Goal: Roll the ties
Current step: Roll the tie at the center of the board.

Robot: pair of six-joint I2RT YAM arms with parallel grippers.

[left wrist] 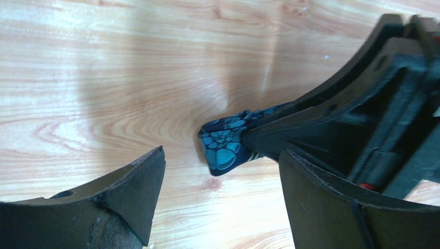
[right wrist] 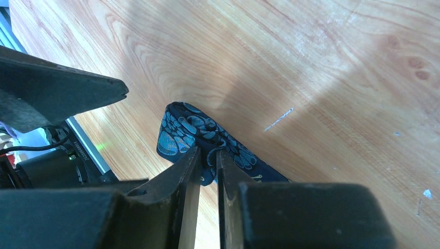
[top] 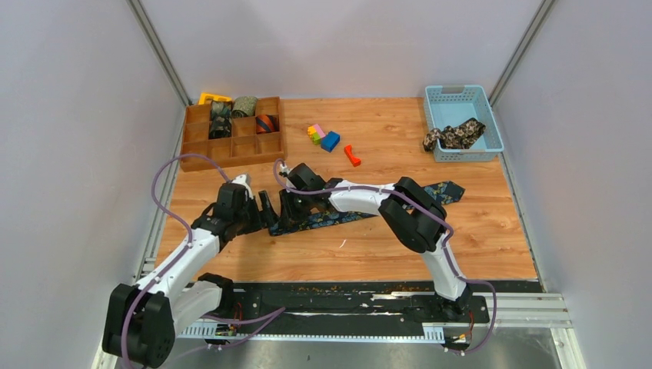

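Nearest the overhead camera, both arm bases are fixed at the near edge of the table (top: pixel 492 238), which lets the two arms meet left of centre over the work. At the far left stands a wooden compartment box (top: pixel 247 146) with rolled ties (top: pixel 244 106) in its rear cells, evidently the destination for finished coils. At the far right a blue basket (top: pixel 465 108) holds a black-tan floral tie (top: pixel 454 134), probably stock awaiting rolling. The navy paisley tie (top: pixel 338 218) lies flat across the middle of the table, wide end to the right, so its length can feed freely. The right fingers (right wrist: pixel 187 176) are nearly closed, pinching its folded narrow end, probably as the core of the roll. The left fingers (left wrist: pixel 129 197) stand wide, one either side of that end and clear of the fabric, apparently leaving room for a fresh grip.
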